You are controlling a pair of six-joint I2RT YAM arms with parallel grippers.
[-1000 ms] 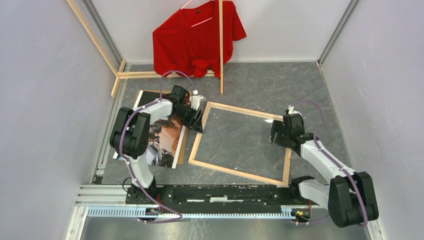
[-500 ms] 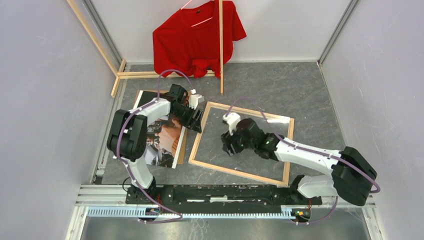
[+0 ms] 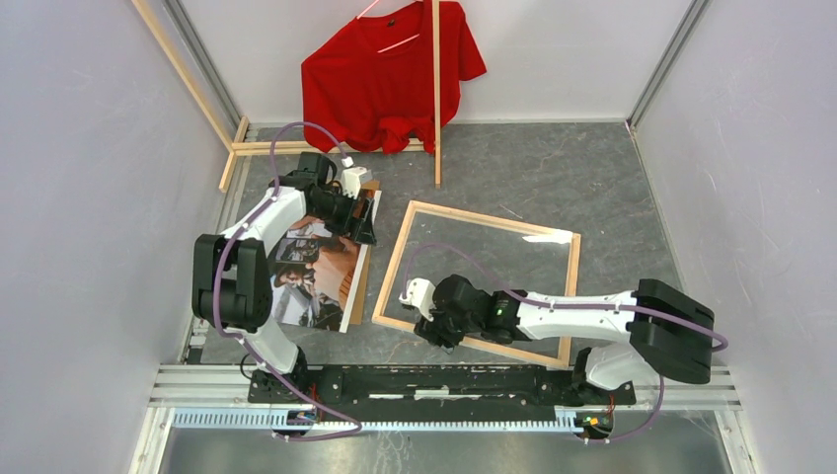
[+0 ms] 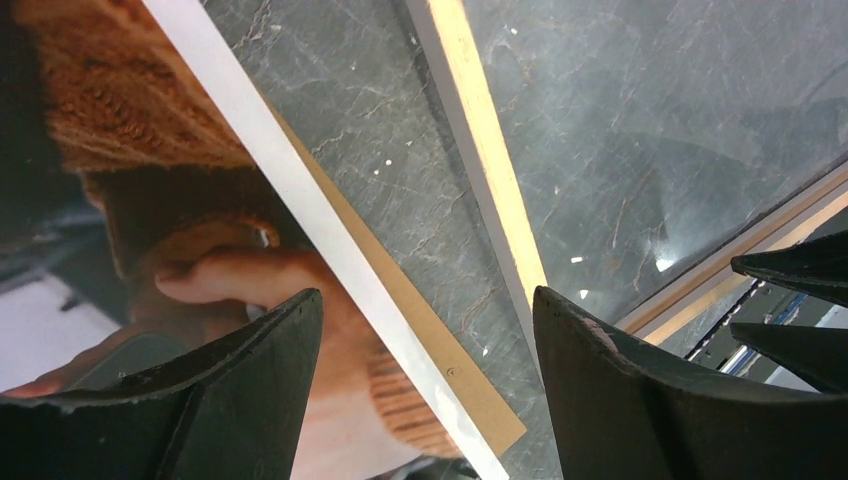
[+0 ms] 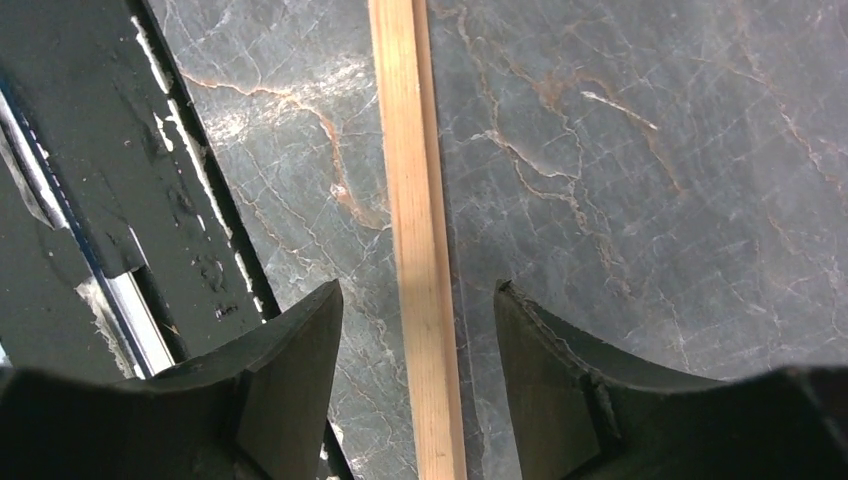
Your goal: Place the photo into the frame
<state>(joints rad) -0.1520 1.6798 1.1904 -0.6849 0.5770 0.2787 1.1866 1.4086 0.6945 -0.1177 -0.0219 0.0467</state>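
Wood frame [image 3: 394, 262] flat, long axis left-right; left hand [image 4: 428, 292], right hand [image 5: 416, 290] spread, empty.

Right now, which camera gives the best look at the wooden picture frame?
The top external view: it shows the whole frame, the right arm covering just part. The left wrist view catches one side and a corner; the right wrist view, one short strip.

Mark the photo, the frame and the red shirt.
the photo [image 3: 321, 286], top view, printed face, near half.
the frame [image 3: 395, 262], top view, left wooden rail.
the red shirt [image 3: 380, 84], top view, middle of the cloth.
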